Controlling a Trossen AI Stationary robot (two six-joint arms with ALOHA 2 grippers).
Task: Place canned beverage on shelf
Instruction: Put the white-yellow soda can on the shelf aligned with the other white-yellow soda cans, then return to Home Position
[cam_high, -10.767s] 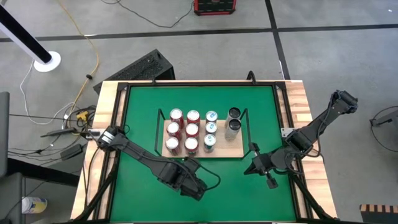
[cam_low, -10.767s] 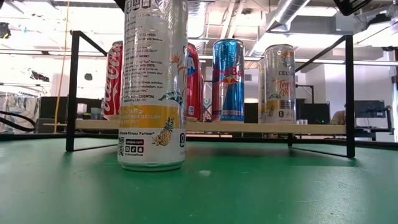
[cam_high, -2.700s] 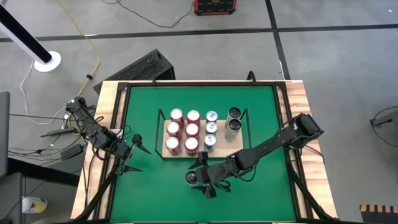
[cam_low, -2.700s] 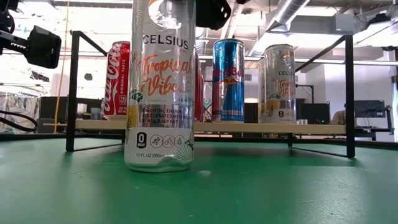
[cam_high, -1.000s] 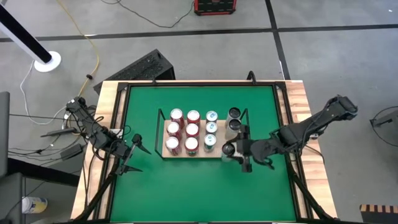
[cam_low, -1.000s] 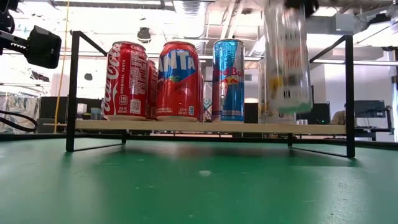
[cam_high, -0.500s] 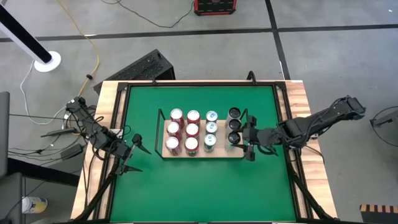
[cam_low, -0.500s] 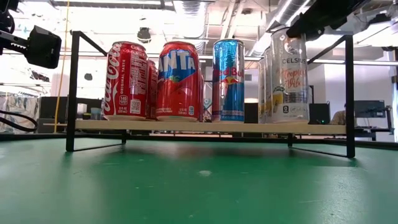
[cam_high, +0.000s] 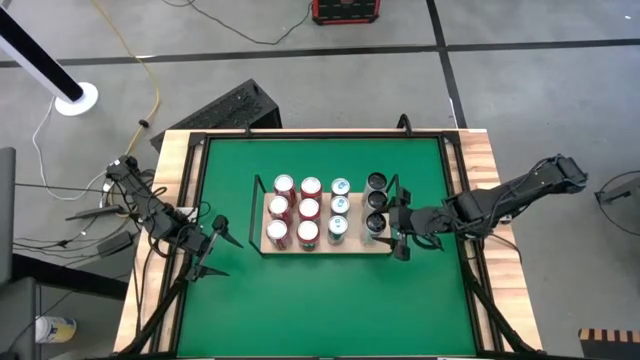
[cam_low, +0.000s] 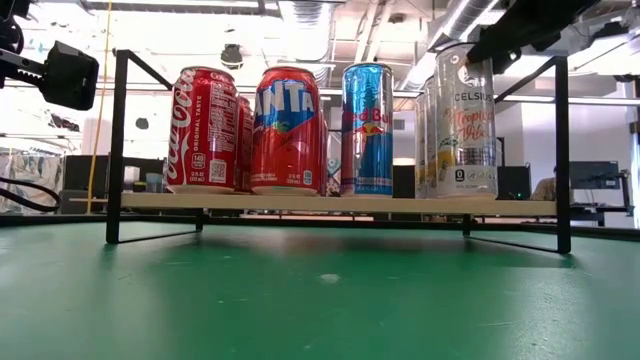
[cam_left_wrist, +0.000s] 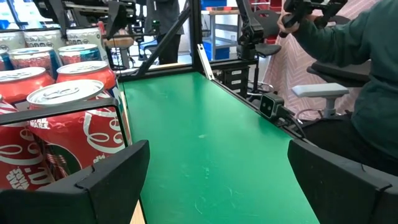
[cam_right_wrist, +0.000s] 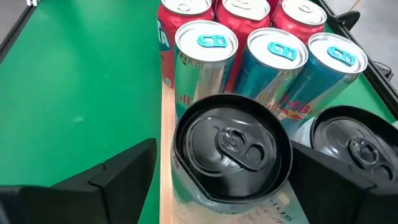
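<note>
With the tall silver black-topped Celsius can (cam_right_wrist: 231, 155) standing on the light-wood wire-railed shelf (cam_high: 352, 244), near right corner, the right gripper (cam_high: 393, 226) straddling it, fingers spread, should withdraw straight, avoiding neighbouring cans; the left gripper (cam_high: 218, 237) waits open.

Shelf (cam_low: 330, 204): light-wood board on black wire rails, standing on green table (cam_low: 320, 300).

On board, left to right:
- Coca-Cola can (cam_low: 203, 130), red, upright; second red can just behind it.
- Fanta can (cam_low: 289, 130), red, upright, just beside cola.
- Red Bull can (cam_low: 367, 130), blue, slim, upright.
- Celsius can (cam_low: 466, 120), pale silver, tall, upright, near right rail; another pale can partly hidden behind.

Right gripper (cam_low: 520, 28): dark, above Celsius can top, finger state unclear.

Dark arm part (cam_low: 55, 72): upper left, well apart from cans.
</note>
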